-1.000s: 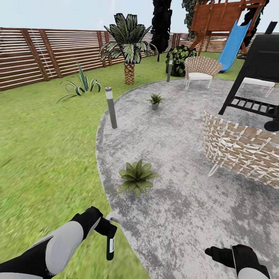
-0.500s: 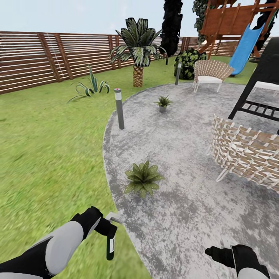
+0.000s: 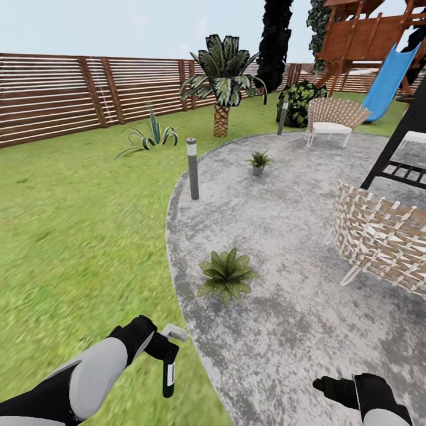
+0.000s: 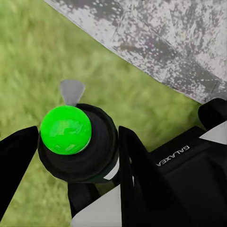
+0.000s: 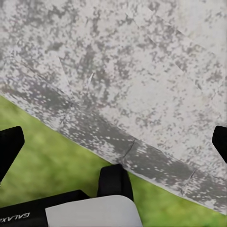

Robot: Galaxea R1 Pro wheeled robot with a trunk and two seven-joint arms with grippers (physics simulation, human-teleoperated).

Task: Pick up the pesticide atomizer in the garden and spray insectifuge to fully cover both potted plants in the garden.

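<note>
The pesticide atomizer (image 4: 78, 142) is sitting pinched in the left gripper (image 4: 71, 146), low in the left of the head frame over the lawn (image 3: 71, 225), its grey nozzle (image 3: 174, 332) pointing toward the stone patio (image 3: 284, 236). In the left wrist picture its bright green top is showing between the two black fingers (image 4: 137, 165). The nearer potted plant (image 3: 227, 275) is lying just up and right of the nozzle at the patio's edge; the farther potted plant (image 3: 258, 161) is standing in a small grey pot in the upper middle. The right gripper (image 5: 113, 142) is hanging spread wide with nothing in it over the patio edge, at the lower right
</note>
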